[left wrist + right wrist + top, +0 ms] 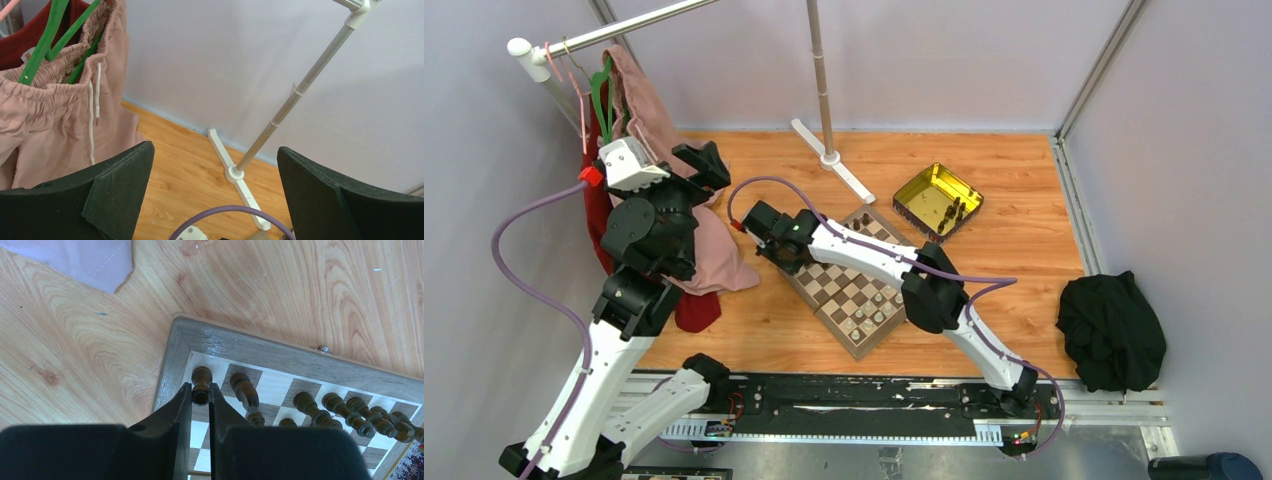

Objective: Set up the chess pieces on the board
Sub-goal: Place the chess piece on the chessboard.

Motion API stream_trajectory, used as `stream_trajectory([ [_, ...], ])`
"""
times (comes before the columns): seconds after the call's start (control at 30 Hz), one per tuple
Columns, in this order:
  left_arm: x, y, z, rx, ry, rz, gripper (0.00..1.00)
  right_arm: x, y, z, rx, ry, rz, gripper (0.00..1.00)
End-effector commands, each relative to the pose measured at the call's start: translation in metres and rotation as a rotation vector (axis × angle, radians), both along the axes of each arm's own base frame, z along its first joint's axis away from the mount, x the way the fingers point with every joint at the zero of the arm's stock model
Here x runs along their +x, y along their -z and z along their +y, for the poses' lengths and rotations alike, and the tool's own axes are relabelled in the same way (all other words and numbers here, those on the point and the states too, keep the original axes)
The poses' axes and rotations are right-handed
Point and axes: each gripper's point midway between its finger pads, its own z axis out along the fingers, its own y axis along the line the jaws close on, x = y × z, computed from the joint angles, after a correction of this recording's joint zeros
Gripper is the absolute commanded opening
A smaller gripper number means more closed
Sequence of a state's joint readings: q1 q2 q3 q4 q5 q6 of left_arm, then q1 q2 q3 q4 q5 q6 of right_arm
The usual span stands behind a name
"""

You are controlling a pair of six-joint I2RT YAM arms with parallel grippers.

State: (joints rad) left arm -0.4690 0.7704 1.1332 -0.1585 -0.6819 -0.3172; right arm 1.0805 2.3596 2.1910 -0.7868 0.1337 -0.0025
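The chessboard lies tilted on the wooden table; its corner shows in the right wrist view. My right gripper is shut on a dark brown rook standing on the corner square. Beside it stand a dark knight and several more dark pieces along the back row. Pale pieces stand at the board's near end. In the top view the right gripper is at the board's far left corner. My left gripper is open and empty, raised near the hanging clothes.
A yellow-gold tin with a few dark pieces stands behind the board at the right. A white clothes-rack pole and foot stand at the back. Pink and red garments hang at the left. A black cloth lies at the right.
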Motion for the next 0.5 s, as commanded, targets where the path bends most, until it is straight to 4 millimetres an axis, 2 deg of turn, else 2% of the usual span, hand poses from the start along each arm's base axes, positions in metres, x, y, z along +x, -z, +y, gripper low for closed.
stream_trajectory([
  [0.0,-0.0043,-0.0112,-0.0003,-0.006,0.01,-0.033,1.0,0.0042,0.0039,-0.0049,-0.024,-0.007,0.007,0.0],
  [0.3,-0.0033,-0.0105,-0.0016,-0.003,0.014,-0.029,1.0,0.0048,0.0076,-0.0069,-0.026,-0.003,0.019,0.0],
  [0.47,-0.0042,-0.0103,-0.0015,-0.005,0.016,-0.033,1.0,0.0039,0.0097,-0.0078,-0.03,-0.005,0.025,0.04],
])
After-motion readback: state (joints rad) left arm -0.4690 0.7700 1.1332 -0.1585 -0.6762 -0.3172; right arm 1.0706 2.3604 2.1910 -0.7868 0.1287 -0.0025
